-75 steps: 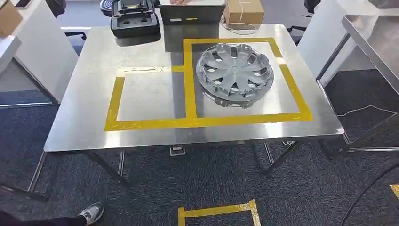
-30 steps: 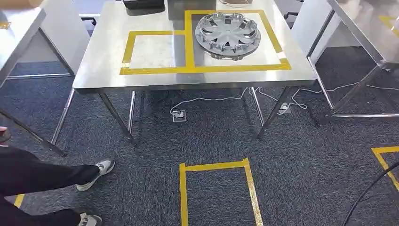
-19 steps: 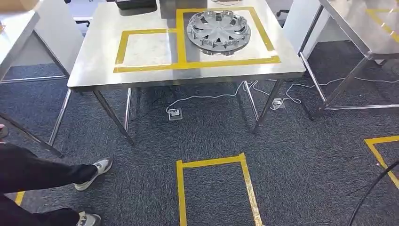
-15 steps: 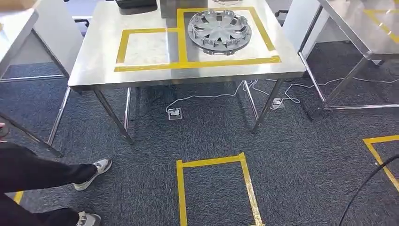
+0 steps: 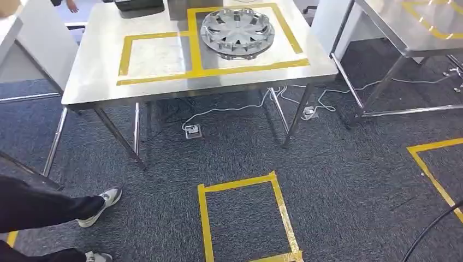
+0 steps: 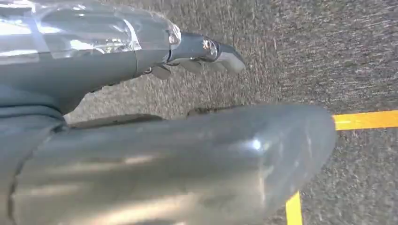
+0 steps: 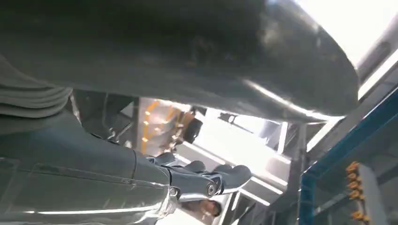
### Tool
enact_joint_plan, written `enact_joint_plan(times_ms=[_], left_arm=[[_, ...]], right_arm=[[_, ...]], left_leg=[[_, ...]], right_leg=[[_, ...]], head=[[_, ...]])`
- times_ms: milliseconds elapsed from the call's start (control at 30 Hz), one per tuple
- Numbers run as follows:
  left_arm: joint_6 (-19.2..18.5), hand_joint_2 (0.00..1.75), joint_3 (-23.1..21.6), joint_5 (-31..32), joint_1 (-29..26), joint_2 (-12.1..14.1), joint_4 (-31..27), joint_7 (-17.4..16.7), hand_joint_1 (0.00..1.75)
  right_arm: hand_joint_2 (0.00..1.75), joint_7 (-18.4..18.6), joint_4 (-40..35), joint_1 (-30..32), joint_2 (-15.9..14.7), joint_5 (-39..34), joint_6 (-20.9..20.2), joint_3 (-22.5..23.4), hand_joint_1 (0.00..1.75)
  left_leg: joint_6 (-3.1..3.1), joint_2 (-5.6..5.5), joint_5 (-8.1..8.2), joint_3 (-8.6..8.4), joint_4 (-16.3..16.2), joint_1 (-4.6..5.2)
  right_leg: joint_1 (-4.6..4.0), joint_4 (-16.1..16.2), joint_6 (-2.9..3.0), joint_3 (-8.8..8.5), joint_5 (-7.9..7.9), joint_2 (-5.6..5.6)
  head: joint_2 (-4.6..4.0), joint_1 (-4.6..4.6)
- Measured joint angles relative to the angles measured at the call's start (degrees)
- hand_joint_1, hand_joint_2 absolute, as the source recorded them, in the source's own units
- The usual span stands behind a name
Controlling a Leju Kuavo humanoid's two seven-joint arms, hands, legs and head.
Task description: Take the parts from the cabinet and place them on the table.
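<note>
Since the earlier frames our whole view has swung: the table now sits far and to the left, with more carpet before us, so it is our camera that has moved, not the things. One part, the hubcap, lies flat on the table inside the right-hand square of yellow tape; the left-hand square beside it is bare. We judge one part delivered and at least one more to fetch from the cabinet, which we cannot make out here. Our left hand hangs over the carpet with nothing in it, its fingers lying straight and close together. Our right hand also holds nothing, its fingers curved loosely and apart, against bright shelving and a blue frame. The table is bare steel on thin legs, with cables and a floor socket under it. A second steel table stands to the far right. A taped square marks the near floor, and a person's leg and shoe come in at the near left.
</note>
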State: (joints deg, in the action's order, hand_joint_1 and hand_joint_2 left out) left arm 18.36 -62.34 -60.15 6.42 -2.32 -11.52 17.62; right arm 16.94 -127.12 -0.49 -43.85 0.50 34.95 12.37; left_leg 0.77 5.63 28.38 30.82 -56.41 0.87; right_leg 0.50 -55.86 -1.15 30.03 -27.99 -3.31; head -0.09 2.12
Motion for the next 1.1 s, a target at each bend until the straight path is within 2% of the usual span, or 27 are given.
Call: enact_joint_plan(times_ms=[33, 67, 100, 167, 200, 233, 300, 333, 367, 400, 433, 500, 533, 567, 600, 633, 667, 700, 733, 767, 833, 867, 900, 933, 1033, 1067, 1100], left_arm=[[0.0, 0.00, 0.0, 0.0, 0.1, 0.1, 0.0, 0.0, 0.00], [0.0, 0.00, 0.0, 0.0, 0.1, 0.1, 0.0, 0.0, 0.00], [0.0, 0.00, 0.0, 0.0, 0.1, 0.1, 0.0, 0.1, 0.00], [0.0, 0.00, 0.0, 0.0, 0.0, 0.1, 0.0, 0.1, 0.00], [0.0, 0.00, 0.0, 0.0, 0.0, 0.1, 0.0, 0.1, 0.00], [0.0, 0.00, 0.0, 0.0, -0.1, 0.1, 0.0, 0.1, 0.00], [0.0, 0.00, 0.0, 0.1, 0.0, 0.1, 0.0, 0.2, 0.00], [0.0, 0.00, 0.0, 0.1, 0.0, 0.1, 0.0, 0.3, 0.00], [0.0, 0.00, 0.0, 0.1, 0.0, 0.2, 0.0, 0.4, 0.00], [0.0, 0.00, 0.0, 0.1, 0.0, 0.2, 0.0, 0.5, 0.00], [0.0, 0.00, 0.0, 0.1, 0.0, 0.2, 0.0, 0.6, 0.00], [0.0, 0.00, 0.0, 0.0, 0.0, 0.4, 0.0, 0.6, 0.00], [0.0, 0.00, 0.0, 0.0, 0.0, 0.2, 0.0, 0.6, 0.00], [0.1, 0.00, 0.0, 0.0, 0.1, 0.4, 0.0, 0.6, 0.00], [0.1, 0.00, 0.0, 0.0, 0.1, 0.3, 0.0, 0.7, 0.00], [0.0, 0.00, 0.0, 0.0, 0.0, 0.3, 0.0, 0.7, 0.00], [0.0, 0.00, 0.0, 0.0, -0.1, 0.3, 0.0, 0.8, 0.00], [0.0, 0.00, 0.0, 0.0, -0.1, 0.3, 0.0, 0.7, 0.00], [0.0, 0.00, 0.0, 0.0, -0.2, 0.3, 0.0, 0.7, 0.00], [0.1, 0.00, 0.0, -0.1, -0.1, 0.3, 0.0, 0.7, 0.00], [0.1, 0.00, 0.0, 0.0, 0.0, 0.3, 0.0, 0.8, 0.00], [0.1, 0.00, 0.0, 0.0, 0.0, 0.3, 0.0, 0.8, 0.00], [0.1, 0.00, 0.0, 0.0, 0.1, 0.3, 0.0, 0.8, 0.00], [0.1, 0.00, 0.0, 0.0, 0.2, 0.3, 0.0, 0.9, 0.00], [0.1, 0.00, 0.0, 0.0, 0.2, 0.3, 0.0, 0.9, 0.00], [0.1, 0.00, 0.0, 0.0, 0.3, 0.3, 0.0, 0.9, 0.00], [0.1, 0.00, 0.0, 0.0, 0.3, 0.3, 0.0, 1.0, 0.00]], right_arm=[[0.00, 0.0, 0.0, 0.1, 0.0, 0.0, -0.1, 0.2, 0.00], [0.00, -0.1, -0.1, 0.2, 0.0, 0.0, -0.1, 0.5, 0.00], [0.00, -0.1, -0.2, 0.3, 0.0, -0.1, -0.2, 0.7, 0.00], [0.00, -0.1, -0.2, 0.5, 0.0, -0.1, -0.2, 0.8, 0.00], [0.00, -0.1, -0.2, 0.6, 0.1, -0.1, -0.2, 0.8, 0.00], [0.00, -0.1, -0.2, 0.6, 0.2, -0.1, -0.3, 0.8, 0.00], [0.00, -0.1, -0.2, 0.7, 0.5, -0.2, -0.3, 0.9, 0.00], [0.00, -0.2, -0.2, 0.7, 0.5, -0.2, -0.3, 0.9, 0.00], [0.00, -0.2, -0.3, 0.7, 0.5, -0.2, -0.3, 0.9, 0.00], [0.00, -0.2, -0.4, 0.6, 0.6, -0.2, -0.3, 0.9, 0.00], [0.00, -0.2, -0.3, 0.7, 0.6, -0.4, -0.4, 0.9, 0.00], [0.00, -0.3, -0.4, 0.8, 0.6, -0.5, -0.4, 1.0, 0.00], [0.00, -0.3, -0.4, 0.7, 0.5, -0.5, -0.5, 1.1, 0.00], [0.00, -0.4, -0.4, 1.0, 0.5, -0.5, -0.5, 1.3, 0.00], [0.00, -0.5, -0.4, 0.5, 0.3, -0.5, -0.5, 1.3, 0.00], [0.00, -0.7, -0.3, 0.4, 0.5, -0.5, -0.5, 1.3, 0.00], [0.00, -0.7, -0.3, 0.6, 0.8, -0.6, -0.5, 1.2, 0.00], [0.00, -0.7, -0.3, 0.8, 1.0, -0.7, -0.6, 1.2, 0.00], [0.00, -0.7, -0.3, 0.8, 1.2, -0.7, -0.6, 1.2, 0.00], [0.00, -0.8, -0.3, 0.8, 1.3, -0.7, -0.6, 1.2, 0.00], [0.00, -0.8, -0.3, 0.8, 1.3, -0.7, -0.7, 1.2, 0.00], [0.00, -0.8, -0.3, 0.7, 1.3, -0.7, -0.7, 1.3, 0.00], [0.00, -0.8, -0.3, 0.6, 1.4, -0.7, -0.7, 1.4, 0.00], [0.00, -0.8, -0.3, 0.7, 1.3, -0.7, -0.7, 1.4, 0.00], [0.00, -0.8, -0.3, 0.8, 1.3, -0.8, -0.7, 1.7, 0.00], [0.00, -0.9, -0.4, 0.9, 1.3, -0.8, -0.7, 1.9, 0.00], [0.00, -0.9, -0.5, 0.6, 1.3, -0.9, -0.7, 2.0, 0.00]], left_leg=[[-0.83, -1.09, 0.73, 0.22, -0.3, -0.08], [-1.17, -4.61, 1.97, 0.48, -1.4, -0.32], [-1.14, -6.24, 4.36, 1.94, -4.9, -0.36], [-1.02, -6.28, 9.09, 6.75, -15.1, -0.35], [-0.89, -6.05, 9.83, 8.27, -18.2, -0.35], [-0.75, -5.83, 9.16, 8.50, -18.6, -0.35], [-0.22, -6.26, 4.34, 5.45, -12.4, -0.34], [0.12, -7.81, 1.58, 2.93, -7.3, -0.33], [0.63, -11.40, 0.08, 1.01, -3.2, -0.43], [0.74, -12.38, 0.44, 0.32, -2.0, -0.85], [0.32, -11.63, 1.10, -0.27, -1.0, -0.72], [0.59, -10.19, 0.92, -0.16, -1.1, -0.45], [0.99, -9.17, 0.54, -0.27, -0.4, -1.01], [1.19, -8.35, 0.29, -0.47, -0.1, -1.01], [1.30, -7.49, 0.26, -0.44, 0.0, -0.99], [1.35, -6.50, 0.27, -0.40, 0.0, -0.94], [1.44, -5.54, 0.34, -0.33, 0.0, -0.86], [1.44, -4.66, 0.37, -0.21, 0.0, -0.80], [1.43, -3.74, 0.38, -0.13, 0.0, -0.75], [1.35, -2.92, 0.43, -0.10, 0.0, -0.75], [1.11, -1.60, 0.58, -0.25, 0.0, -0.78], [0.88, -0.96, 0.66, -0.47, 0.0, -0.66], [0.58, -0.55, 0.78, -0.37, 0.0, -0.30], [0.26, -0.22, 0.70, -0.27, -0.1, -0.27], [-0.54, 1.09, 0.77, -0.89, 0.2, -0.30], [-1.35, -2.70, 1.55, -0.60, -0.5, -0.48], [-1.44, -5.95, 3.41, 0.36, -2.5, -0.56]], right_leg=[[0.32, 0.3, 0.60, -0.05, 0.39, 0.55], [0.37, 0.3, 0.88, 0.09, 0.56, 0.99], [0.40, 0.3, 1.10, 0.24, 0.68, 1.67], [0.21, 0.2, 1.46, 0.76, 0.89, 3.12], [0.12, 0.1, 1.52, 0.91, 0.95, 3.88], [0.04, 0.0, 1.52, 0.93, 0.97, 4.56], [-0.07, -0.3, 1.48, 0.91, 0.93, 6.05], [-0.09, -0.5, 1.35, 0.91, 0.85, 6.73], [0.02, -0.6, 1.27, 0.96, 0.80, 7.27], [-0.26, -0.9, 0.91, 1.18, 0.62, 7.98], [-0.02, -1.0, 0.53, 1.58, 0.79, 8.69], [0.38, -0.6, -0.35, 1.97, 1.35, 10.35], [0.15, -0.7, -0.57, 2.25, 1.42, 11.14], [-0.01, -1.7, -0.73, 2.74, 0.42, 8.38], [-0.02, -4.4, -1.13, 3.89, -1.54, 6.05], [0.14, -8.7, -1.56, 5.81, -4.00, 4.58], [0.29, -13.6, -1.86, 7.87, -6.21, 3.88], [0.46, -17.0, -2.09, 9.38, -7.38, 3.60], [0.62, -18.1, -2.24, 9.70, -7.25, 3.51], [0.67, -16.4, -2.30, 8.70, -5.79, 3.39], [0.70, -7.4, -2.24, 3.81, -1.12, 2.56], [0.65, -1.6, -2.10, 0.62, 0.77, 0.64], [0.00, -0.2, -1.61, -0.08, -0.29, -0.54], [0.00, -0.2, -0.76, 0.25, 0.17, 0.27], [0.06, 0.1, 0.39, 0.57, 0.33, 1.72], [0.36, 0.3, 0.84, 0.27, 0.67, 1.85], [0.40, 0.3, 1.11, 0.42, 0.78, 2.12]], head=[[0.00, -0.11], [0.00, -0.46], [0.00, -0.81], [0.00, -1.42], [0.00, -1.64], [0.00, -1.77], [0.00, -1.99], [0.00, -2.10], [0.00, -2.16], [0.00, -1.99], [0.00, -2.14], [0.00, -2.16], [0.00, -2.32], [0.00, -1.84], [0.00, -1.07], [0.00, -0.70], [0.00, -0.57], [0.00, -0.39], [0.00, -0.28], [0.00, -0.24], [0.00, -0.07], [0.00, 0.04], [0.00, 0.18], [0.00, -0.02], [0.00, -0.15], [0.00, -0.34], [0.00, -0.61]])
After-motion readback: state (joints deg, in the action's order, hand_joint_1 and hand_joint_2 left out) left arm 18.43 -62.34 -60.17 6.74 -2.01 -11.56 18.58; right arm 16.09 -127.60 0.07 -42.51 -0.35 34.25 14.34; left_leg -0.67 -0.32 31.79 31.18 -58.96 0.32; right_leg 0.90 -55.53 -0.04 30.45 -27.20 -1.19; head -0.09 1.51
